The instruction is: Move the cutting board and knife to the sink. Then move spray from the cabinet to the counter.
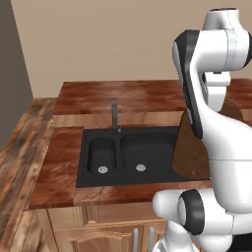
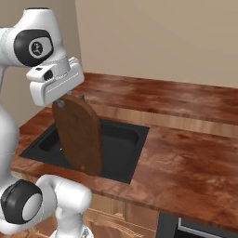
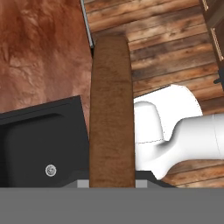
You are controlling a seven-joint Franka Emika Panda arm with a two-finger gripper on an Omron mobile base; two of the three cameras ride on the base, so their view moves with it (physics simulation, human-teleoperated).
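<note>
Left to right, as the right base view lays it out. The end effector (image 2: 60, 101) is clamped narrow on the top end of the cutting board (image 2: 80, 135), which hangs upright from it, long axis near vertical and tilted slightly. Its lower rounded end sits low over the near front rim of the sink (image 2: 122, 139); whether it touches the rim cannot be told from here. The left base view puts the cutting board (image 1: 189, 147) at the sink's (image 1: 147, 147) right edge, half hidden behind the arm, with the faucet (image 1: 114, 118) well to the left.

Risks, as a judgement:
- The grip is on one end only, so the board is a long lever below the fingers. Any quick swing could pivot it in the grip or slip it out.
- The board hangs over the rim rather than the basin centre. A release here could land it on the edge, tipping it onto the tabletop (image 2: 186, 153) or out toward the floor (image 3: 175, 43), which the hand view shows directly past the board's far end (image 3: 111, 113).
- Lowering straight down may jam the bottom end on the rim.
- Shifting left to centre it brings the faucet closer, so some margin is needed.
</note>
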